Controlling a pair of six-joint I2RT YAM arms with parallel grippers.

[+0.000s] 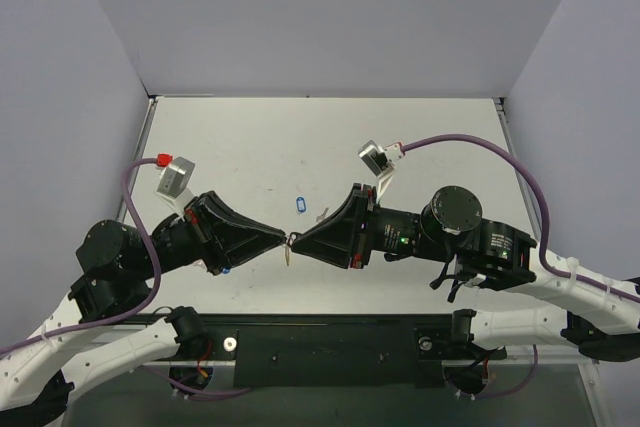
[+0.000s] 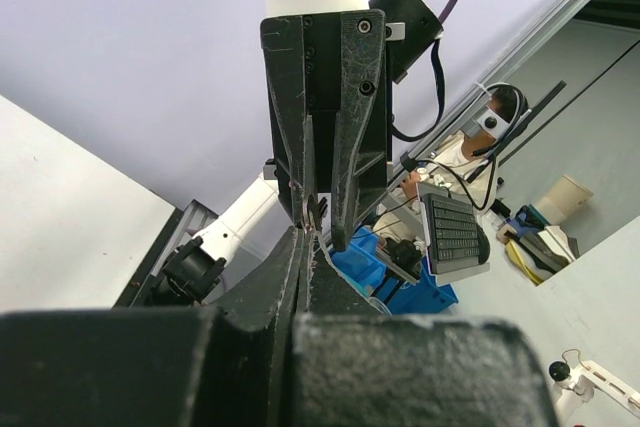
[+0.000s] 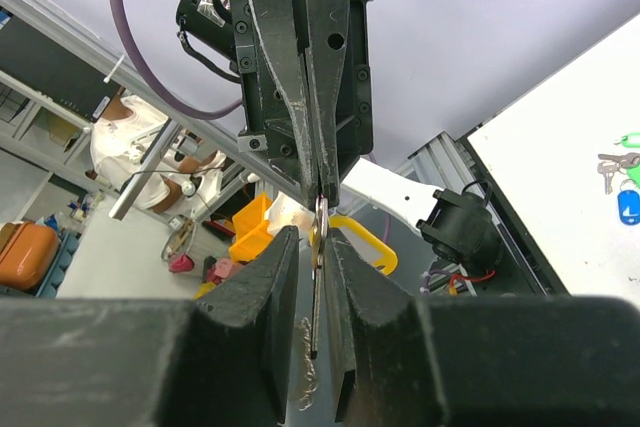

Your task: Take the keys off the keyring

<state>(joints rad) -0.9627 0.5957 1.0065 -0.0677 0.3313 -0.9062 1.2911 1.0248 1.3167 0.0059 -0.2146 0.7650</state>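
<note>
Two black claws meet tip to tip above the near middle of the white table (image 1: pixel 420 127), the arms reaching in from either side. The left claw (image 1: pixel 283 238) is pinched fully closed on the thin metal ring of the keyring (image 1: pixel 288 255). The keyring's key hangs just below the joined tips, clear of the table top. The right claw (image 1: pixel 297 239) faces it with its jaws only narrowly parted. In the right wrist view the slim silver key (image 3: pixel 316 297) lies in that gap, with its head at the ring and its blade running back between the fingers. A sliver of space shows on each side of the key, and no contact with either finger can be made out.

Beyond the claws, a blue tag (image 1: pixel 301 206) lies flat on the table. A green tag (image 3: pixel 627 139) and a few small silver keys (image 3: pixel 606 169) sit just beside it. All three lie apart from the held keyring.
</note>
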